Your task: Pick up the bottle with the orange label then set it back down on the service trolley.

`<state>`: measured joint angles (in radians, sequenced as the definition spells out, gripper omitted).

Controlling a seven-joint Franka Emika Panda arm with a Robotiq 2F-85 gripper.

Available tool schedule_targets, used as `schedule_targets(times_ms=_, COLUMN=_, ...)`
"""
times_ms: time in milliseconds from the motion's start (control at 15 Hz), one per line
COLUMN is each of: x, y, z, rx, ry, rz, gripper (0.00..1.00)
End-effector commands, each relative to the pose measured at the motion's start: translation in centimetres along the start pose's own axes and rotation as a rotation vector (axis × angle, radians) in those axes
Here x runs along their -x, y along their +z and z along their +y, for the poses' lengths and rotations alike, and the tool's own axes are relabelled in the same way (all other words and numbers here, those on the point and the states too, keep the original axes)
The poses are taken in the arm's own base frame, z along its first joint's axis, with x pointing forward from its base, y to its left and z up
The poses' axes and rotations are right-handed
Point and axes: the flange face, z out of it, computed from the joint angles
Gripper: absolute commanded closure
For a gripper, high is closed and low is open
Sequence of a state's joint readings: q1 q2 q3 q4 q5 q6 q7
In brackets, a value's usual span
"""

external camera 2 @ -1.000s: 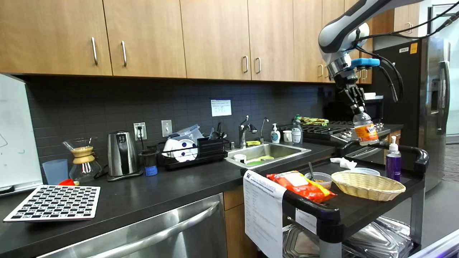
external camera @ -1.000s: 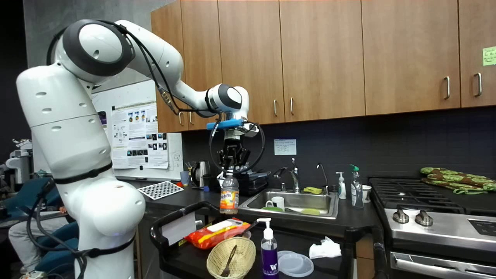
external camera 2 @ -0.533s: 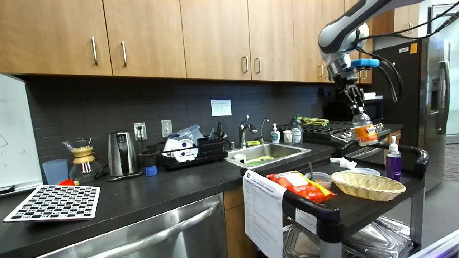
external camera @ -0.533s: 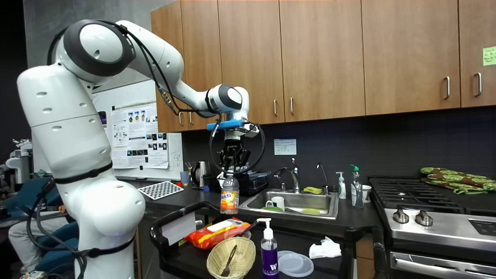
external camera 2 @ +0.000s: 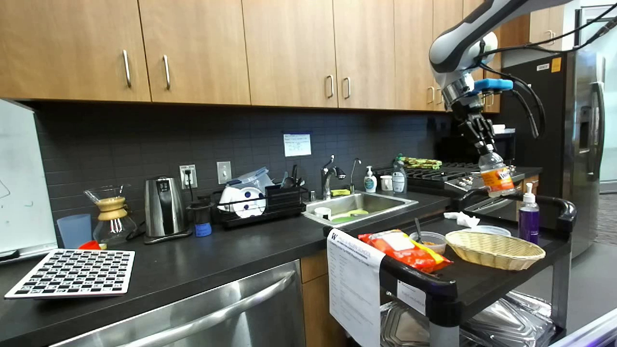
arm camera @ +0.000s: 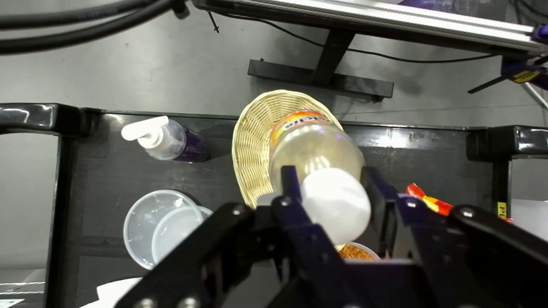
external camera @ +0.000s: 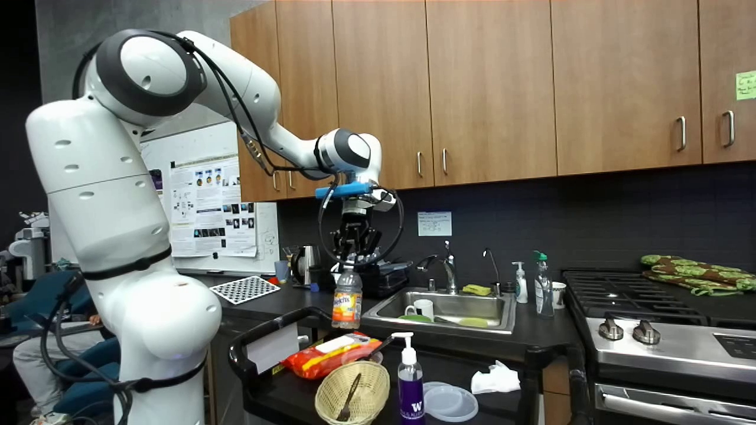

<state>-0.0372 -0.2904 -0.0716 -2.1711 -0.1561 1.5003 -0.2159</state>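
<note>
Wrist view, left to right. Purple pump bottle (arm camera: 173, 141) first: tall, easy to clip, so I give it room. Clear plastic rounds (arm camera: 141, 231) just below it in view, lids or tubs, can't tell; bad footing, skip. Next, wicker basket (arm camera: 250, 149); coming down on that rim would likely tip my load.

Middle: orange-label bottle (arm camera: 314, 149), in the air above the service trolley (arm camera: 445, 171), overlapping the basket as I look down. Exact spot underneath, can't tell. My jaws are clamped at its top end, white cap (arm camera: 336, 205) between them. I read this as lift done, set-down to come. In an exterior view the orange-label bottle (external camera 2: 497, 179) leans, base to the right of its cap, so I should square it up before contact, or it lands on an edge and may topple. High grip, long body hanging: it probably swings, so slow is better than quick.

Right side: red bag (arm camera: 434, 205), soft-looking, no good under a base. Bare stretch of service trolley above that bag in view, right of the basket, looks the best target. Lower straight there, wait till the whole base sits flat, ease the jaws apart evenly, then rise straight up.
</note>
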Motion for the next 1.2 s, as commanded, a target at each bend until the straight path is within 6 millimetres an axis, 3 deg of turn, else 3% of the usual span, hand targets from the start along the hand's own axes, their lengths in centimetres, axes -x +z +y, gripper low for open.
schedule_targets(times_ms=0, x=-0.6, y=-0.5, z=0.6, rx=0.005, ry=-0.022, rz=-0.011, gripper=0.85)
schedule_targets(times_ms=200, x=-4.5, y=-2.4, z=1.1, rx=0.042, ry=-0.049, rz=0.057, gripper=0.85)
schedule_targets(times_ms=267, x=-7.0, y=-4.5, z=1.2, rx=0.078, ry=-0.077, rz=0.124, gripper=0.85)
schedule_targets(times_ms=400, x=-8.2, y=-8.8, z=0.6, rx=0.158, ry=-0.106, rz=0.236, gripper=0.85)
schedule_targets(times_ms=467, x=-7.8, y=-11.3, z=-0.4, rx=0.21, ry=-0.117, rz=0.264, gripper=0.35)
schedule_targets(times_ms=600, x=-5.7, y=-15.8, z=-1.7, rx=0.293, ry=-0.159, rz=0.327, gripper=0.31)
schedule_targets(times_ms=867, x=0.9, y=-24.0, z=-4.1, rx=0.436, ry=-0.173, rz=0.532, gripper=0.05)
schedule_targets(times_ms=1000, x=6.0, y=-26.0, z=-4.5, rx=0.417, ry=-0.108, rz=0.654, gripper=0.0)
schedule_targets(times_ms=1067, x=8.0, y=-26.2, z=-4.4, rx=0.408, ry=-0.082, rz=0.709, gripper=0.0)
schedule_targets(times_ms=1133, x=9.4, y=-25.1, z=-4.2, rx=0.386, ry=-0.042, rz=0.752, gripper=0.0)
